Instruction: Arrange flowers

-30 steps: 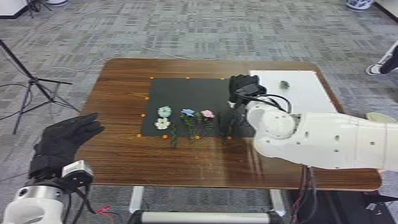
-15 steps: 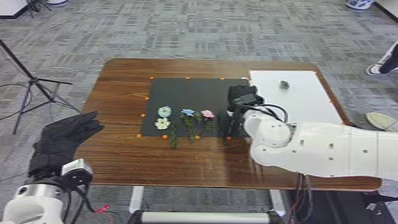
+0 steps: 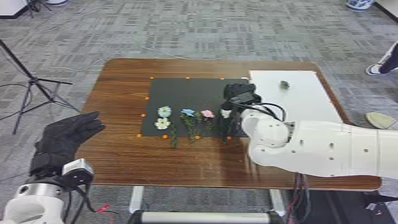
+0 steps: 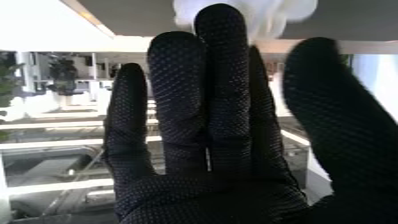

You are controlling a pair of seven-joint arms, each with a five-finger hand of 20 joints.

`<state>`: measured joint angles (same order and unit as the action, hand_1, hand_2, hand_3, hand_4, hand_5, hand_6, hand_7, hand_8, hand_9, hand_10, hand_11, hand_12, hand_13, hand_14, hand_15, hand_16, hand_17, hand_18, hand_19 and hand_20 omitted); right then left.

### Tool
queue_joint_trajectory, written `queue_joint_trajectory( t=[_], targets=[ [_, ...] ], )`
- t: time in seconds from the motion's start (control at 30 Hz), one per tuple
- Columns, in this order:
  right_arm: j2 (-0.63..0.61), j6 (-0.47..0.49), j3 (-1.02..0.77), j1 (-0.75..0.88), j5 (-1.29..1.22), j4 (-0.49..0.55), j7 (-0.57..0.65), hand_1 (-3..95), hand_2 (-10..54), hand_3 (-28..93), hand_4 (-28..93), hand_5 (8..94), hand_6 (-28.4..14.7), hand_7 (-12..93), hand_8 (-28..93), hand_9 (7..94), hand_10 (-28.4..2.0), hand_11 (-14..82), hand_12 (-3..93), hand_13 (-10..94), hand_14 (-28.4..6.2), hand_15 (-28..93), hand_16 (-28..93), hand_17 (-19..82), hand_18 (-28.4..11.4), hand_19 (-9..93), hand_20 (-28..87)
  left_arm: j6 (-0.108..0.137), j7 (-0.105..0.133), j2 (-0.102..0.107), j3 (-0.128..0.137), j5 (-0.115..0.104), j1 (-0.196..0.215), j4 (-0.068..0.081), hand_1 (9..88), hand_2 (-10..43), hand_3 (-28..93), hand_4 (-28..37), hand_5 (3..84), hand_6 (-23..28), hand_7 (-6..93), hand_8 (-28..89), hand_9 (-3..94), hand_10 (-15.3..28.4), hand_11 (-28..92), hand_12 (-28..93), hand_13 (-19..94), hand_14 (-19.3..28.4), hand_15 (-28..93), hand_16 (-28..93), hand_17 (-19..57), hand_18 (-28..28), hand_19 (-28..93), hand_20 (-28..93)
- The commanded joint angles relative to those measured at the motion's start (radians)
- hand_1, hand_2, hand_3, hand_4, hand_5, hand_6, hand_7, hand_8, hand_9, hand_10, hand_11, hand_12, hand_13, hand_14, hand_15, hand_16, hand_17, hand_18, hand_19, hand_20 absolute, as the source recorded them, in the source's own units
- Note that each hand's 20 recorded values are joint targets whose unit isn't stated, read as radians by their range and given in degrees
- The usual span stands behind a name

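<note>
Head view has the white-petalled artificial-looking flower [image 3: 225, 114] on the flat black mat [image 3: 185, 91], near the black-gloved right hand [image 3: 240, 93], open with straight fingers; the black-gloved left hand [image 3: 69, 131] is open too. It should be light, its petals soft and crushable, so a gentle pinch on the slimmer, probably stiffer stem suits best.

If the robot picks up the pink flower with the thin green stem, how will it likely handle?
The pink flower looks light, its bloom small and its stem slender. Lifted by the stem's lower end, it would probably nod towards the bloom. Lying flat on the dark rectangular mat, it seems likelier to slide than roll.
</note>
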<state>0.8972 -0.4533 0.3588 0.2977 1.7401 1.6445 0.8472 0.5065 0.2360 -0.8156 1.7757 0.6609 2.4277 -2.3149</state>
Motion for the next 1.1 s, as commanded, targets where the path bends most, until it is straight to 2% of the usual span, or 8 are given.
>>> queue_joint_trajectory(
  t=[0.03,0.23,0.3,0.43,0.57,0.83,0.9,1.1],
  targets=[
    [-0.007,0.058,-0.004,-0.047,0.049,0.009,0.059,34.1,-7.1,78,-25,52.1,-2.7,17,-15,81.7,-14.2,28.3,19.0,69,-14.0,65,19,18,-28.1,86,13,0.001,0.006,0.000,-0.001,-0.006,0.020,0.000,24.4,0.3,88,-22.3,56.5,13.5,16.2,-11,47.4,20.9,38,12,34,23.9,57,-9,-5.6,17.8,44,13],
    [-0.052,0.120,0.024,-0.107,-0.011,-0.005,0.044,30.7,-4.7,77,-24,49.1,-4.2,15,-14,78.2,-17.3,26.9,18.2,66,-16.8,66,19,17,-28.3,85,12,0.016,0.038,0.016,-0.004,-0.029,0.034,-0.002,24.4,0.4,88,-22.2,56.5,13.5,16.2,-11,47.3,20.9,38,12,34,23.9,57,-9,-5.6,17.8,44,13],
    [-0.075,0.186,0.003,-0.124,-0.126,-0.030,-0.037,30.2,-4.2,77,-24,48.2,-4.3,15,-14,75.9,-18.2,26.5,18.0,64,-17.1,66,18,15,-28.4,84,12,0.021,0.044,0.022,-0.005,-0.031,0.036,-0.003,24.5,0.4,88,-22.2,56.5,13.5,16.2,-11,47.4,21.0,38,12,34,24.0,57,-9,-5.6,17.8,44,13],
    [-0.089,0.181,-0.020,-0.127,-0.215,-0.102,-0.110,28.0,-1.4,80,-25,44.4,-3.8,15,-14,52.8,-24.5,23.9,15.3,41,-24.5,71,10,5,-28.4,76,11,0.028,0.058,0.031,-0.017,-0.039,0.030,-0.001,24.4,0.3,88,-22.2,56.5,13.5,16.1,-11,47.4,20.9,38,12,34,23.9,57,-9,-5.6,17.8,44,13],
    [-0.067,0.085,0.071,-0.192,-0.242,-0.165,-0.171,26.2,-0.2,82,-25,43.0,-3.3,17,-14,46.1,-24.6,20.5,14.8,36,-24.4,70,8,4,-27.4,75,10,0.035,0.071,0.041,-0.022,-0.045,0.028,-0.002,24.3,0.3,88,-22.2,56.5,13.5,16.1,-11,47.4,20.9,38,12,34,23.9,57,-9,-5.7,17.8,44,13],
    [-0.043,0.110,0.106,-0.227,-0.251,-0.260,-0.195,21.4,3.9,83,-25,40.0,-2.0,17,-15,42.7,-23.9,19.4,15.3,35,-22.8,71,7,5,-25.8,75,11,0.045,0.094,0.058,-0.038,-0.062,0.017,0.000,24.4,0.3,88,-22.3,56.5,13.5,16.1,-11,47.4,20.9,38,12,34,23.9,57,-9,-5.6,17.8,44,13],
    [-0.043,0.107,0.120,-0.237,-0.250,-0.278,-0.193,21.4,3.9,83,-25,40.0,-2.0,18,-15,41.4,-23.6,19.5,15.3,35,-22.5,71,7,5,-25.6,75,11,0.031,0.076,0.050,-0.037,-0.047,0.005,0.003,24.3,0.4,88,-22.3,56.5,13.5,16.1,-11,47.4,20.9,38,12,34,23.9,57,-9,-5.6,17.8,44,13],
    [-0.052,0.196,0.051,-0.206,-0.297,-0.366,-0.224,21.9,3.4,84,-25,40.4,-1.8,18,-15,39.5,-20.2,17.6,14.6,36,-22.0,71,7,5,-25.4,75,12,0.018,0.071,0.048,-0.047,-0.043,-0.019,0.009,24.3,0.3,88,-22.3,56.5,13.5,16.2,-11,47.3,20.9,38,12,34,23.9,57,-9,-5.7,17.8,44,13]
  ],
)
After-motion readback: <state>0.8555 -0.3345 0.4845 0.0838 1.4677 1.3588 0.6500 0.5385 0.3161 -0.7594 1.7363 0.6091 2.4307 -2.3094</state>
